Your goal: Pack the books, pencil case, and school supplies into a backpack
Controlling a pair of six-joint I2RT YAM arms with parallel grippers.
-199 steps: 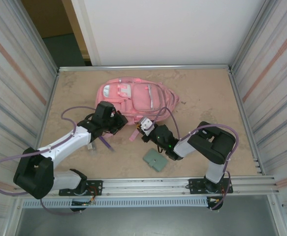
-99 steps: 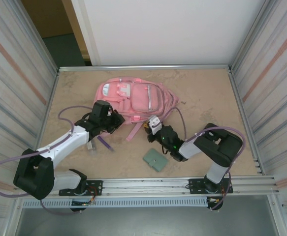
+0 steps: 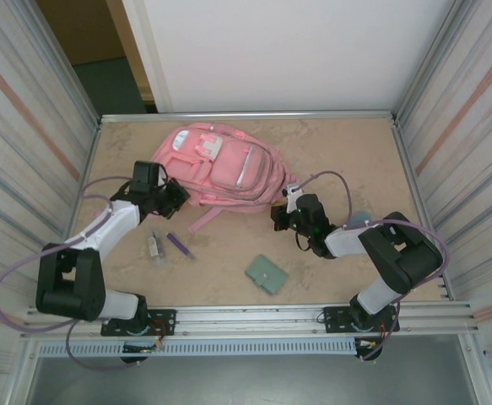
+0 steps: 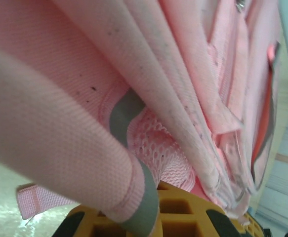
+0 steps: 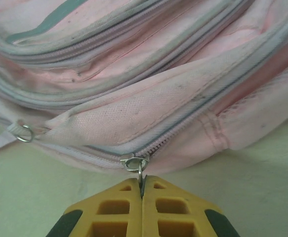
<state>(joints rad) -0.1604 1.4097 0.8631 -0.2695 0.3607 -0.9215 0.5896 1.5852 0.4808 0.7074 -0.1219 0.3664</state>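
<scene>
While the left hand (image 4: pixel 156 210) pinches a backpack (image 3: pixel 220 164) strap (image 4: pixel 60 148), the right hand (image 5: pixel 142 192) clamps a zipper pull (image 5: pixel 136 164).

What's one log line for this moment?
left fingers: shut on backpack | right fingers: shut on zipper pull | folder, pen: loose

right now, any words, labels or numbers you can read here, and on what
None can be read.
The backpack has a pale patch, too small to tell whether it bears print.
The green folder shows no lettering.
</scene>
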